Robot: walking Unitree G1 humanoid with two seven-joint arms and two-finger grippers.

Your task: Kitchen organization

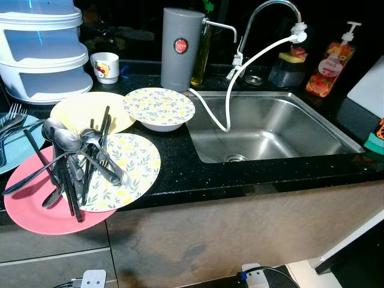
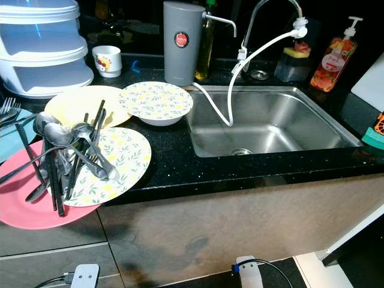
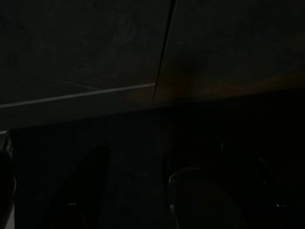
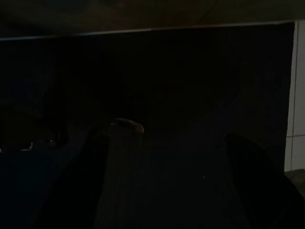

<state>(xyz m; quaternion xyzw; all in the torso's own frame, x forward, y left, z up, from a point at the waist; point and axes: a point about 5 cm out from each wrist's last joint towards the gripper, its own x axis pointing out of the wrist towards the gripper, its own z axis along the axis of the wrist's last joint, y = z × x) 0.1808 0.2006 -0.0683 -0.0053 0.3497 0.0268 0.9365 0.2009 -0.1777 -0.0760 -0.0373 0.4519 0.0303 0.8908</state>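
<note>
While both arms hang low in front of the cabinet, the dishes wait on the black speckled surface (image 1: 180, 174) left of the sink (image 1: 273, 129). A pile of cutlery (image 1: 72, 159), spoons and dark-handled pieces, lies across a leaf-patterned plate (image 1: 135, 168), which overlaps a pink plate (image 1: 36, 210) jutting over the surface's front edge. Behind them sits a pale yellow plate (image 1: 78, 111), and just beside it a leaf-patterned bowl (image 1: 159, 108) stands upright near the sink's corner. At the far left edge, forks (image 1: 11, 120) rest on a light blue plate (image 1: 24, 144).

Further back, a small white cup (image 1: 105, 66) stands next to a stacked white container (image 1: 42, 51). A grey water filter (image 1: 180, 48) stands behind the bowl with a bottle of oil (image 1: 202, 54) beside it. A white hose (image 1: 231, 102) runs from the tap (image 1: 270, 12) down into the sink. To the right are a sponge holder (image 1: 288, 66) and a soap dispenser (image 1: 330, 63).

Both wrist views are very dark. The left tool (image 3: 157, 191) shows what seem to be two black fingers spread apart with nothing between them, pointing at dim cabinet fronts. The right tool (image 4: 167, 176) likewise shows two dark fingers set apart, holding nothing, aimed at the cabinet base.
</note>
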